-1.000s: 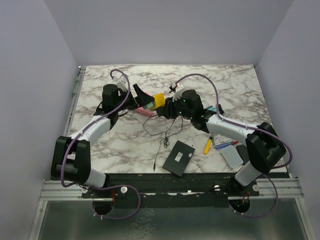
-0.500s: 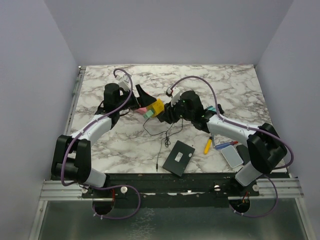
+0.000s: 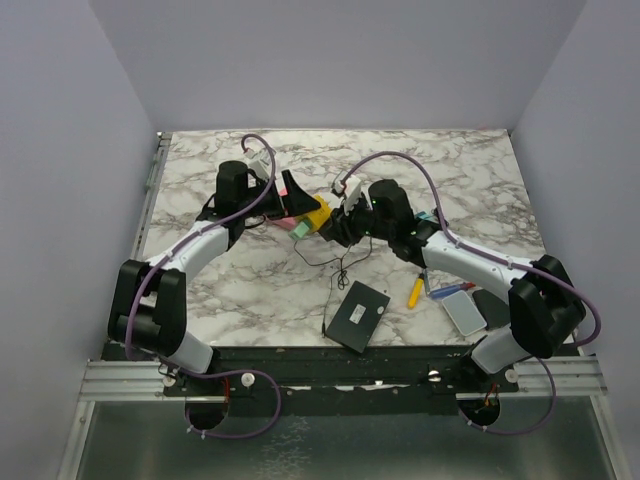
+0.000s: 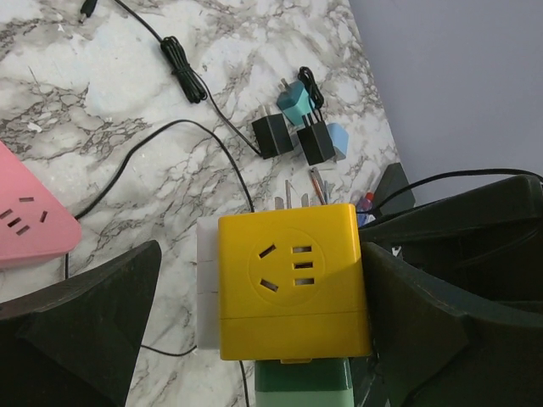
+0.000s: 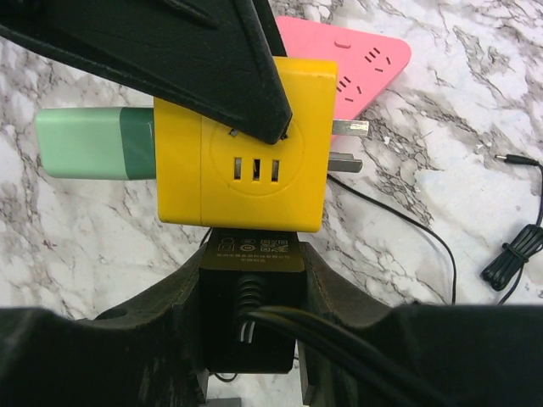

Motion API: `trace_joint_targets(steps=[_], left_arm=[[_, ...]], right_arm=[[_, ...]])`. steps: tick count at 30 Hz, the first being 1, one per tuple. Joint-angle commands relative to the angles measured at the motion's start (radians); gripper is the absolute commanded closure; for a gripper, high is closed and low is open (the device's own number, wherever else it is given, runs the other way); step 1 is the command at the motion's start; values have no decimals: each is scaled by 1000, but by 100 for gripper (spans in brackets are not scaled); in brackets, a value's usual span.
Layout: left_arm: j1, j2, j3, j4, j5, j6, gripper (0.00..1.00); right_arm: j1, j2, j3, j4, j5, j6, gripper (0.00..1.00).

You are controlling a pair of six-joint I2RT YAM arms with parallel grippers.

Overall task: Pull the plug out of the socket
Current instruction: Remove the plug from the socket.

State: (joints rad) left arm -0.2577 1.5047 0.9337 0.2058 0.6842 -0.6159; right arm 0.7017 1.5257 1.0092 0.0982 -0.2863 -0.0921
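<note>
Right wrist view: black plug [image 5: 252, 264] in yellow socket cube [image 5: 242, 161]

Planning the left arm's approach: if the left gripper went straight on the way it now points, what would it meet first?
The yellow socket cube. It sits between the open fingers of the left gripper, so going on would probably bring the palm against the cube's face. How much gap remains is hard to judge.
</note>
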Motion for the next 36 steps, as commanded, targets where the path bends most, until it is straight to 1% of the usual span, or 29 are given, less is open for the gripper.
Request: trace_joint_targets(steps=[1,8,13,16,19,23,25,30,34,36], left_arm=[[-5,38,29,-32,80,6,1],[-6,56,30,-32,97,-14,1],[-7,66,24,-47,57,-21,1],[-8,68,25,-52,54,-19,1],[-15,71,26,-54,60,-19,1],[-22,69,30,-51,64,-18,1],[-23,59,30,-47,64,-14,1],[-31,5,33,-45,48,42,1],[-35,-77,23,-50,-22,112,1],[-36,-116,17,-54,-69,154,1]], right_arm=[[11,-53,16,26,-2,-105,100],[29,-60,17,29,81,-160,100],[43,-83,5,44,108,-169,100],[50,-105,-23,76,116,-154,100],[51,-130,-56,125,91,-110,100],[52,-123,-70,143,68,-72,100],[52,-104,-63,134,76,-54,100],[52,-27,1,29,98,11,100],[50,-11,16,-22,86,81,100],[50,-9,21,-54,90,90,100]])
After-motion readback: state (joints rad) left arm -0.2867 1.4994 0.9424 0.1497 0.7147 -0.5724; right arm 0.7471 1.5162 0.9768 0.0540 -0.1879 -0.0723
